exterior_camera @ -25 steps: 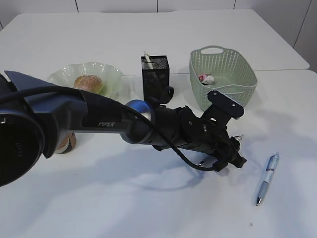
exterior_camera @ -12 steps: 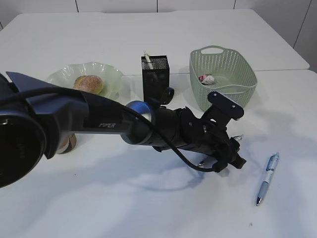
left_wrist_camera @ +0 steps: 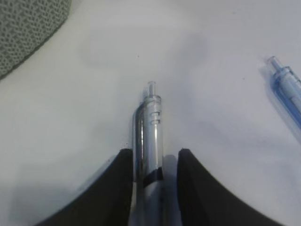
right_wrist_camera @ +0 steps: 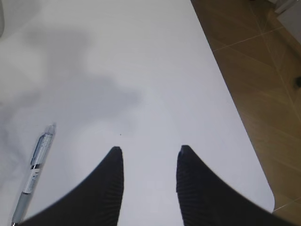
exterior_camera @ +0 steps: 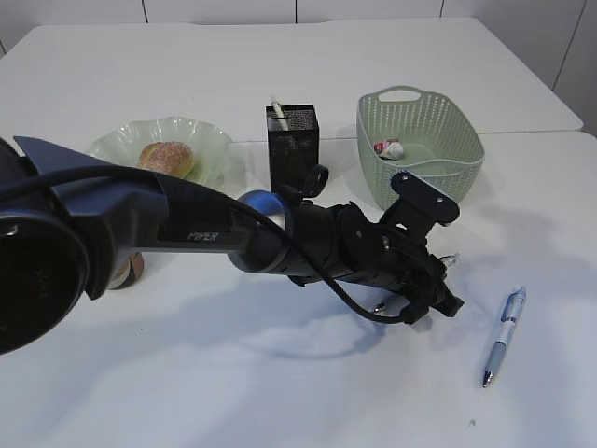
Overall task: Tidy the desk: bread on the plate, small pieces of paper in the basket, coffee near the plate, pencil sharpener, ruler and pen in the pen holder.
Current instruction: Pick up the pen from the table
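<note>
I am on the pen step: my left gripper (left_wrist_camera: 155, 153) straddles a clear pen (left_wrist_camera: 149, 127) lying on the surface (left_wrist_camera: 61, 141) near the basket (exterior_camera: 420, 140), its grip on it unclear, my right gripper (right_wrist_camera: 148, 150) gapes empty, and next comes lifting the pen far-left to the pen holder (exterior_camera: 293, 140).

Exterior camera looks down at a slant; the left wrist camera hugs the surface (exterior_camera: 280, 56), the right looks down from higher up, both sharing the blue pen (exterior_camera: 502, 336).
</note>
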Available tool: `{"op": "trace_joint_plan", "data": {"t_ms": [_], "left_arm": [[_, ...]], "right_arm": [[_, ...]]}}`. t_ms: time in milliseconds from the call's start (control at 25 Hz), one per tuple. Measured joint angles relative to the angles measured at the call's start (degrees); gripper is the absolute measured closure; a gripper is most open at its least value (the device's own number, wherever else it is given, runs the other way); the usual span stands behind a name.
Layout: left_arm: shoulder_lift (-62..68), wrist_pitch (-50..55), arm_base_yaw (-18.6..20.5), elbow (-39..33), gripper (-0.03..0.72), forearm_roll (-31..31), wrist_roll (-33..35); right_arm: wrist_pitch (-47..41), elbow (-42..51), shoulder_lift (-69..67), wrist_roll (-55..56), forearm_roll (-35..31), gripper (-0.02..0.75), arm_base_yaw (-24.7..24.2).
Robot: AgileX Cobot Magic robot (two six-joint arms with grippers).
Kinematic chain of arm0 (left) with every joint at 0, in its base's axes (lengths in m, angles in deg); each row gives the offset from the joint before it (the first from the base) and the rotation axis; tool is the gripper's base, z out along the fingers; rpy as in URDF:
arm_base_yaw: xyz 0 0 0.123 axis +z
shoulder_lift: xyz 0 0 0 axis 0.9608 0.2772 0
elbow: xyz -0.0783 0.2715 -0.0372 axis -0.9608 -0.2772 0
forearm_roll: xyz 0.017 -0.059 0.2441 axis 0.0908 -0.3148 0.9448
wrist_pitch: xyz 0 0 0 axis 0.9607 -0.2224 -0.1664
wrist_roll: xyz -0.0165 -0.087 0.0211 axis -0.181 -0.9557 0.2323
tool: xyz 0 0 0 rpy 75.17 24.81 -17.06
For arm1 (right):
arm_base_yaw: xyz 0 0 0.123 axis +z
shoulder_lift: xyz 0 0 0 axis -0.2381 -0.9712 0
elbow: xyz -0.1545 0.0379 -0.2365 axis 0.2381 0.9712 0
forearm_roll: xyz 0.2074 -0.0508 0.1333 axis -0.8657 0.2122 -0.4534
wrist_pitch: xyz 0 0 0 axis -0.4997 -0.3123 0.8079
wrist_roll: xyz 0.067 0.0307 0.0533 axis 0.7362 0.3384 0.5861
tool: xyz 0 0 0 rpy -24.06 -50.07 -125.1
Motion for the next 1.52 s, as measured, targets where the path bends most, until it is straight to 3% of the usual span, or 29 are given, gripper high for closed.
{"op": "trace_joint_plan", "data": {"t_ms": [440,1040,1520], "left_arm": [[0.00,0.00,0.00,0.00,0.622,-0.43,0.00],[0.00,-0.11,0.00,0.00,0.627,-0.81,0.00],[-2.75,-1.71,0.00,0.00,0.627,-5.03,0.00]], "right_arm": [[0.42,0.00,0.00,0.00,-0.22,0.423,0.00],[0.69,0.00,0.00,0.00,-0.34,0.423,0.00],[0.82,0.00,0.00,0.00,-0.84,0.423,0.00]]}}
